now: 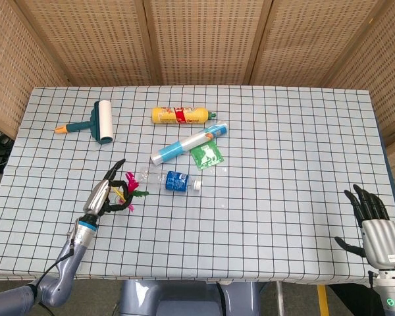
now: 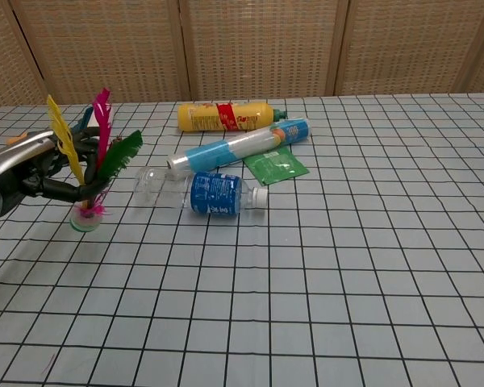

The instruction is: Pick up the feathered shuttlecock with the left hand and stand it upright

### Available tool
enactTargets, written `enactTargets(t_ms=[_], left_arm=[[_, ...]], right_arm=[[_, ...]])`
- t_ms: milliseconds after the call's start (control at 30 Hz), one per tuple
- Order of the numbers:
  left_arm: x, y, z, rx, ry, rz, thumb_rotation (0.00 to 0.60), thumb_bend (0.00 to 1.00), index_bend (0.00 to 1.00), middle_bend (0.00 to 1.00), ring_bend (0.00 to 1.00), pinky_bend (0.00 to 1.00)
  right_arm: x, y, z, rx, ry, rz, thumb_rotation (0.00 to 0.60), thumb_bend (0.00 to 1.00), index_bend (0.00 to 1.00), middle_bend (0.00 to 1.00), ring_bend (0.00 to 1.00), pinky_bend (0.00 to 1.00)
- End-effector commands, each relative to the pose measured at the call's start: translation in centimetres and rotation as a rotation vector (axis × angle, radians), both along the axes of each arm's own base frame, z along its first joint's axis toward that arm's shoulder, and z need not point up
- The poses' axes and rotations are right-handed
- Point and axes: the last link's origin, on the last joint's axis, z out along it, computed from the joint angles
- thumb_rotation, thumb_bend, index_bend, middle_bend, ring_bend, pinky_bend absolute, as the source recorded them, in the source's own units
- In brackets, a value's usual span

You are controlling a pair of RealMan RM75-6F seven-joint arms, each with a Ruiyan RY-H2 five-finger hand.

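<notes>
Left hand (image 2: 20,173) holding the feathered shuttlecock (image 2: 93,165) upright, its fingers (image 2: 64,192) closed around the stem just above the round base, which sits at or just over the checked counter (image 2: 347,266); contact cannot be resolved. Yellow, pink and green feathers fan upward above the fingers. A clear water bottle (image 2: 202,193) lies on its side near the fingers, toward the counter's middle. Right hand (image 1: 375,227) off the counter's near corner, fingers spread wide, holding nothing.
</notes>
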Motion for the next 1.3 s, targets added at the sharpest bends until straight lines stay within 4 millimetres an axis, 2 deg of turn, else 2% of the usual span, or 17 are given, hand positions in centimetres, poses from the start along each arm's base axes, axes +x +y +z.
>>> enactTargets(t_ms=[33, 500, 600, 700, 833, 900, 1100, 1300], left_arm=[[-1.0, 0.0, 0.0, -0.015, 0.006, 0.016, 0.600, 0.33, 0.75, 0.00, 0.00, 0.00], [-3.9, 0.0, -0.2, -0.048, 0.022, 0.061, 0.600, 0.19, 0.73, 0.00, 0.00, 0.00], [-4.3, -0.2, 0.0, -0.056, 0.031, 0.057, 0.600, 0.09, 0.65, 0.00, 0.00, 0.00], [-4.5, -0.5, 0.7, -0.062, 0.026, 0.035, 0.600, 0.01, 0.46, 0.00, 0.00, 0.00], [-4.5, -0.4, 2.1, -0.044, 0.017, 0.003, 0.600, 0.00, 0.21, 0.00, 0.00, 0.00], [-4.2, -0.5, 2.9, -0.013, 0.005, -0.011, 0.600, 0.00, 0.15, 0.00, 0.00, 0.00], [-4.3, -1.3, 5.7, 0.126, 0.070, -0.070, 0.600, 0.02, 0.13, 0.00, 0.00, 0.00], [-5.9, -4.1, 9.0, 0.320, 0.425, -0.113, 0.600, 0.05, 0.12, 0.00, 0.00, 0.00]], right_arm=[[0.0, 0.0, -0.1, 0.003, 0.003, -0.002, 0.600, 0.08, 0.03, 0.00, 0.00, 0.13], [-0.1, -0.1, -0.3, 0.005, 0.005, -0.004, 0.600, 0.08, 0.03, 0.00, 0.00, 0.13], [-0.1, -0.1, -0.3, 0.006, 0.006, -0.003, 0.600, 0.08, 0.03, 0.00, 0.00, 0.13], [0.0, -0.1, -0.4, 0.006, 0.006, -0.003, 0.600, 0.08, 0.03, 0.00, 0.00, 0.13], [0.1, 0.0, -0.4, 0.007, 0.007, 0.003, 0.600, 0.08, 0.03, 0.00, 0.00, 0.13], [0.1, 0.0, -0.3, 0.004, 0.008, 0.005, 0.600, 0.08, 0.03, 0.00, 0.00, 0.13], [0.1, 0.0, -0.3, -0.001, 0.011, 0.009, 0.600, 0.07, 0.03, 0.00, 0.00, 0.13], [0.1, 0.0, -0.4, -0.004, 0.029, 0.010, 0.600, 0.07, 0.03, 0.00, 0.00, 0.12]])
